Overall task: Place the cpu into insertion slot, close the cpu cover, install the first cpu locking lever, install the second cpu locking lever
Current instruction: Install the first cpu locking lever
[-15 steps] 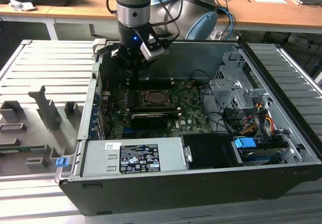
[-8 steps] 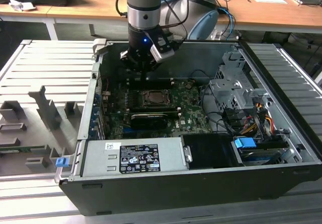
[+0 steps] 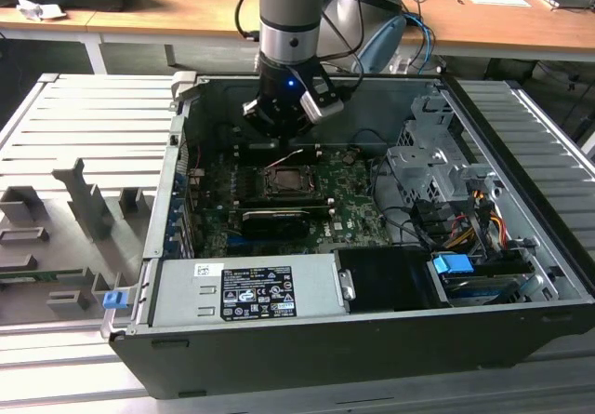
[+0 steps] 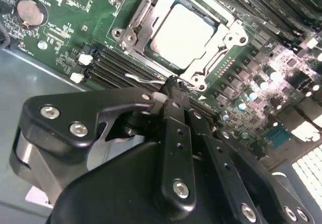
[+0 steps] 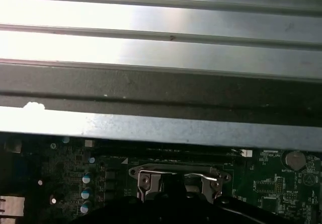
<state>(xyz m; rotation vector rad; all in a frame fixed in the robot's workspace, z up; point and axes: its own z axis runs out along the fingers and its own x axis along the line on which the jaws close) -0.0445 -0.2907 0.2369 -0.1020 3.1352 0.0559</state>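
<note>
The jaws are pressed together with nothing between them, the gripper (image 4: 170, 90) poised just above the edge of the insertion slot (image 4: 182, 32). The cpu (image 4: 180, 34) lies seated in the slot, the cpu cover (image 4: 138, 32) closed around it. Memory slots (image 4: 118, 65) run beside the socket; a long black card (image 3: 275, 220) sits nearer the power supply (image 3: 249, 290).

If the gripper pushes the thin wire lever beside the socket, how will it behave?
The locking lever looks like thin bent wire, so probably springy, not floppy. Its smooth metal may slip off the gripper. The cpu beside it seems fragile.
</note>
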